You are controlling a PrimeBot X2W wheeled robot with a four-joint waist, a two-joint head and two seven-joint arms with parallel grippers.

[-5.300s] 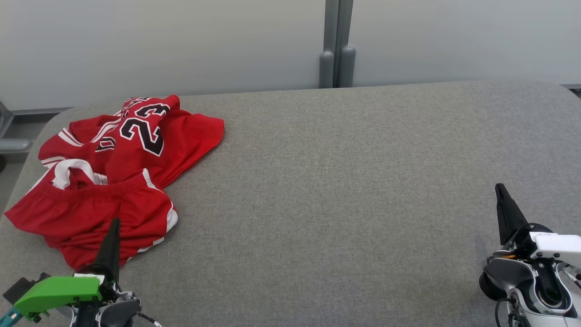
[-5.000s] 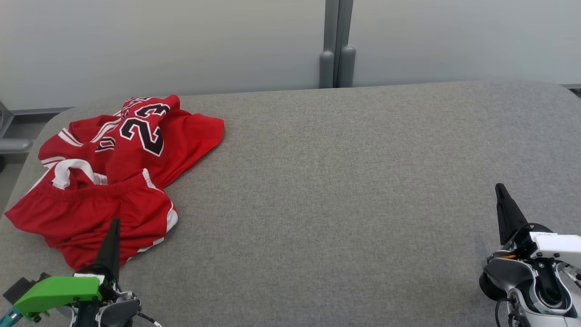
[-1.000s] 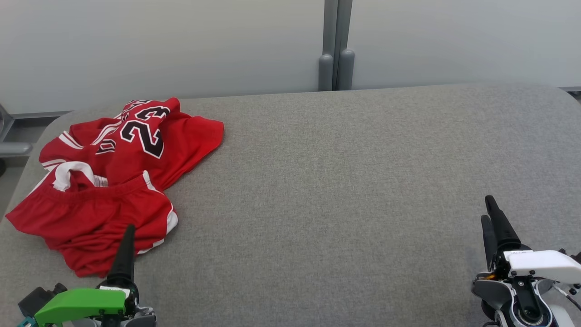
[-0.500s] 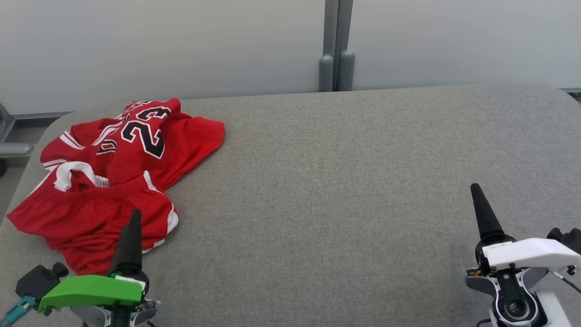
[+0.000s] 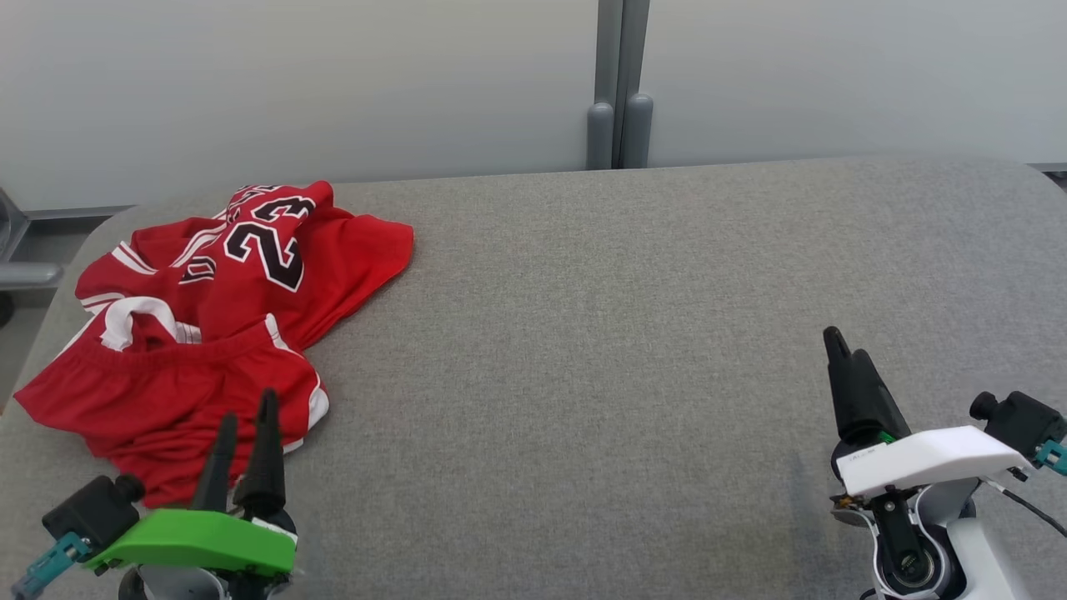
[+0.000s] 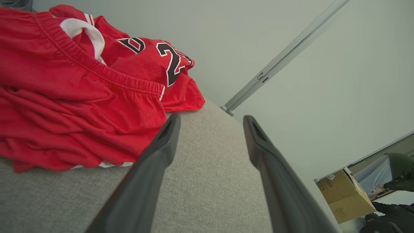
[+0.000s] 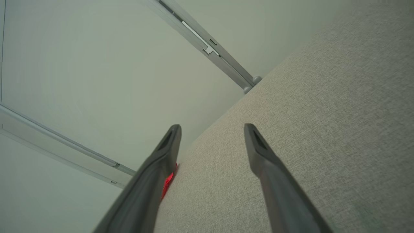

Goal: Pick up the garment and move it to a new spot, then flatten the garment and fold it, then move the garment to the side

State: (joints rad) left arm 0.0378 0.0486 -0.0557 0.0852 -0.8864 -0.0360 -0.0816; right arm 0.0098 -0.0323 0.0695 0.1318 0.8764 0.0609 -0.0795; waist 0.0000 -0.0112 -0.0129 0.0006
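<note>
Two pale wall panels (image 5: 292, 83) back a grey fabric surface (image 5: 625, 333) holding the garment (image 5: 208, 333).

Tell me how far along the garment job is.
Nothing looks done: the red garment lies crumpled on the table's left side. In hand: the left gripper, open and empty, points at its near edge; the right gripper is open, far off. Left: pick up, move, flatten, fold, set aside.

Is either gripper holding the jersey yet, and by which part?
Nothing is held. The left gripper and right gripper are open and empty; the red jersey lies crumpled on the table.
</note>
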